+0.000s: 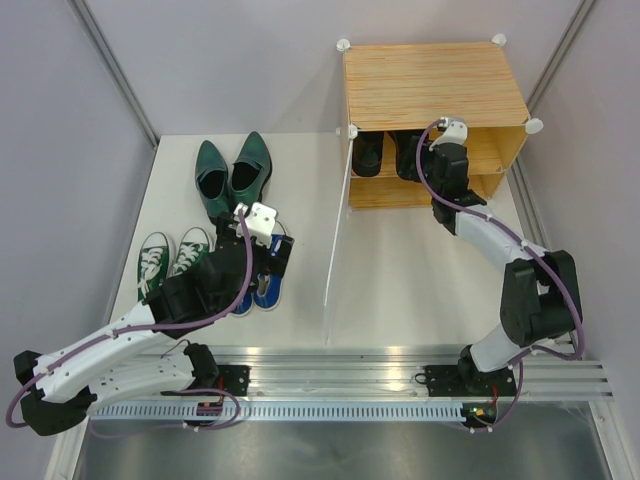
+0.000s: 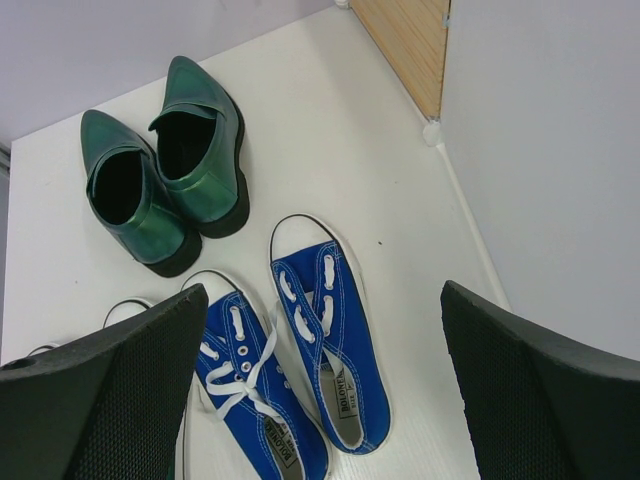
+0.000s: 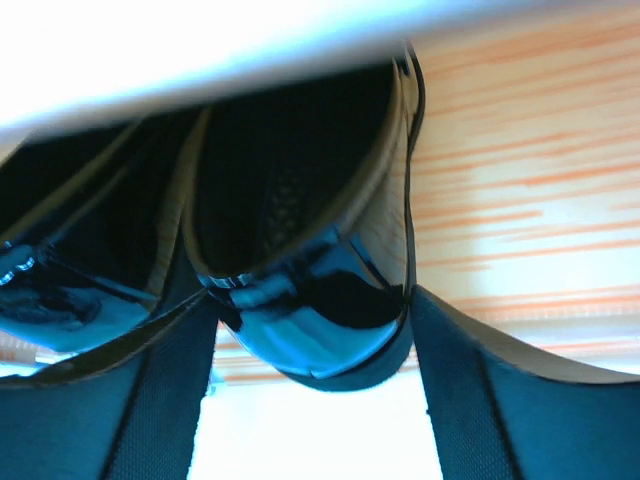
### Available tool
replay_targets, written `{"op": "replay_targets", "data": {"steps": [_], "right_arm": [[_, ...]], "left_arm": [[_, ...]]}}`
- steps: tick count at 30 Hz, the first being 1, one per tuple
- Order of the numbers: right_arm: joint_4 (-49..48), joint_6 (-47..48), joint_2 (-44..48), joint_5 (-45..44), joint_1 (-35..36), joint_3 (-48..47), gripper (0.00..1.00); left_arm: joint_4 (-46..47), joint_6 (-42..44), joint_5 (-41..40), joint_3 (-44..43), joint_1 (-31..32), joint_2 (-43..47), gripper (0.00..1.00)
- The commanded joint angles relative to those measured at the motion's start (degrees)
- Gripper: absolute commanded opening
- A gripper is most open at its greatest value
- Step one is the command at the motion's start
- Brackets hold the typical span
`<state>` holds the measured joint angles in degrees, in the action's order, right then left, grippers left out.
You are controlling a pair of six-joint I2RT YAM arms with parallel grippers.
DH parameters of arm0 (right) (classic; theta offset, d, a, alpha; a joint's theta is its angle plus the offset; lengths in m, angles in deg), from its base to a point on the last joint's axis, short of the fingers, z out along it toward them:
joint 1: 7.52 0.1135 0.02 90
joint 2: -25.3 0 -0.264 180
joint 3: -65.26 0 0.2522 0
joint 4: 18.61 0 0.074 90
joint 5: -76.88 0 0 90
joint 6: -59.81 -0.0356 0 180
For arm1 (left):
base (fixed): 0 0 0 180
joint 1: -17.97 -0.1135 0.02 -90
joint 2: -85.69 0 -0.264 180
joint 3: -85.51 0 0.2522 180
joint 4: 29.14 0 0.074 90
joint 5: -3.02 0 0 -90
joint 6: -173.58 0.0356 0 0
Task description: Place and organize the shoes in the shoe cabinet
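Fingers [image 3: 520, 400] of the right gripper [image 3: 310, 295], lower frame, flank a black dress shoe [image 3: 310, 345] by the heel on the shoe cabinet [image 1: 435, 85] upper shelf; pinching or loose, I cannot tell. The left gripper [image 2: 322, 295] is spread wide over 2 blue sneakers [image 2: 335, 380], 1 partly hidden. White table [image 1: 400, 280], grey walls [image 1: 250, 60].

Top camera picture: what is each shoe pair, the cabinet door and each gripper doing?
Black shoes, inside the cabinet.
Cabinet door, open.
Dark green shoes, on the table.
Blue sneakers, on the table.
Green sneakers, on the table.
Left gripper, open, empty, above blue sneakers.
Right gripper, around one black shoe's heel, grip unclear.
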<state>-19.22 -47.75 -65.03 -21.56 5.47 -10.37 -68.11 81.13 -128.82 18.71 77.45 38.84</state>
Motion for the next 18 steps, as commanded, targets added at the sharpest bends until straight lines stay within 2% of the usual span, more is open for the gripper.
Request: {"op": "replay_targets", "data": {"steps": [1, 3, 14, 18], "right_arm": [[-1.19, 1.21, -1.34, 0.19, 0.10, -3.26, 0.77], [-1.19, 1.30, -1.78, 0.27, 0.01, -3.87, 0.73], [-0.48, 1.21, -4.60, -0.69, 0.01, -4.84, 0.71], [-1.53, 0.95, -5.30, -0.52, 0.10, -4.93, 0.63]], "left_arm": [[0.60, 0.79, 0.36, -0.31, -0.24, 0.18, 1.00], [0.60, 0.79, 0.45, -0.31, -0.25, 0.09, 1.00], [0.69, 0.96, 0.71, -0.23, -0.25, -0.17, 1.00], [0.60, 0.96, 0.80, -0.23, -0.25, -0.35, 1.00]]}}
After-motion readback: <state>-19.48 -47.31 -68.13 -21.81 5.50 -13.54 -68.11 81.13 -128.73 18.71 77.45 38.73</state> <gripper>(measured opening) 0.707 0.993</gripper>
